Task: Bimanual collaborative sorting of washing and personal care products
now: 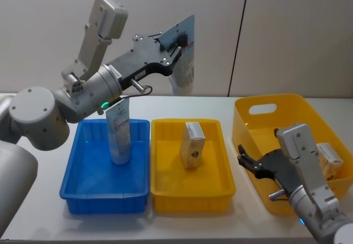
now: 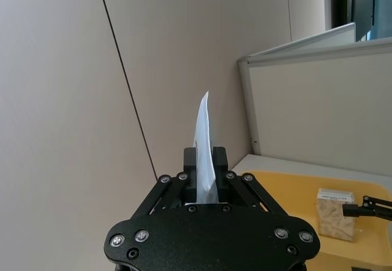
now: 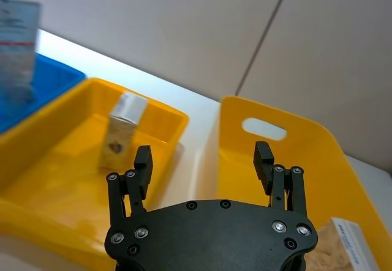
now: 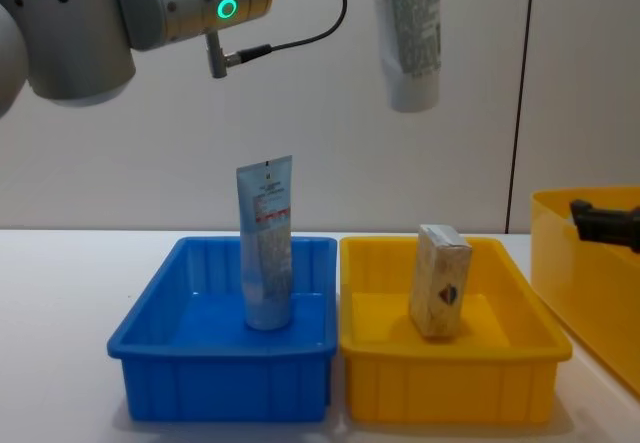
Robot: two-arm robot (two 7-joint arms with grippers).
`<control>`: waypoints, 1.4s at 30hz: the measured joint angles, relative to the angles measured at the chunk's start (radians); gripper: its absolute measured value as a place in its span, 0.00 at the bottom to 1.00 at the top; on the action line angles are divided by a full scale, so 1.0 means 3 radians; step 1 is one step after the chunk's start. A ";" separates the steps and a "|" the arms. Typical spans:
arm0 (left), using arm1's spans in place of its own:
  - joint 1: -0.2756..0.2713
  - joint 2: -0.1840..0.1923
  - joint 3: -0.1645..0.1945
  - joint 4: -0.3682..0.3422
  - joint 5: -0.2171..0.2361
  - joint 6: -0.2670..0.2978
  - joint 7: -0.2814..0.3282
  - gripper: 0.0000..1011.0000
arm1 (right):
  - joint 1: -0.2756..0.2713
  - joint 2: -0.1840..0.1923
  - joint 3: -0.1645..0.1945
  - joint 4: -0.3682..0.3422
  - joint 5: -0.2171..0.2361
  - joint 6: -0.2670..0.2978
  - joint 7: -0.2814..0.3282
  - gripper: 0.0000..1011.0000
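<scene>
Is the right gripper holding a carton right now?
No. The right gripper is open and empty beside the large yellow bin; the left gripper holds a pale-blue tube aloft.

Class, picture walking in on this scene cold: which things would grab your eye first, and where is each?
The left gripper holds a pale-blue tube high in the air above the trays. Below, a second tube stands upright in the blue tray, and a beige carton stands in the small yellow tray beside it. The right gripper hangs open by the large yellow bin.
</scene>
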 joint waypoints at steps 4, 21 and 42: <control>0.0014 0.0009 0.0008 -0.0021 -0.0018 0.0022 0.0009 0.14 | -0.0059 0.0040 0.0023 -0.0143 0.0139 -0.0028 0.0181 0.99; 0.0083 0.0061 0.0051 -0.0084 -0.0118 0.0070 -0.0033 0.14 | -0.0034 0.0060 -0.0041 -0.0418 0.0485 -0.0028 0.0579 0.99; 0.0132 0.0133 0.0075 -0.0156 -0.0194 0.0095 -0.0028 0.14 | 0.0263 -0.0238 -0.0263 -0.0021 0.0299 -0.0031 0.0379 0.99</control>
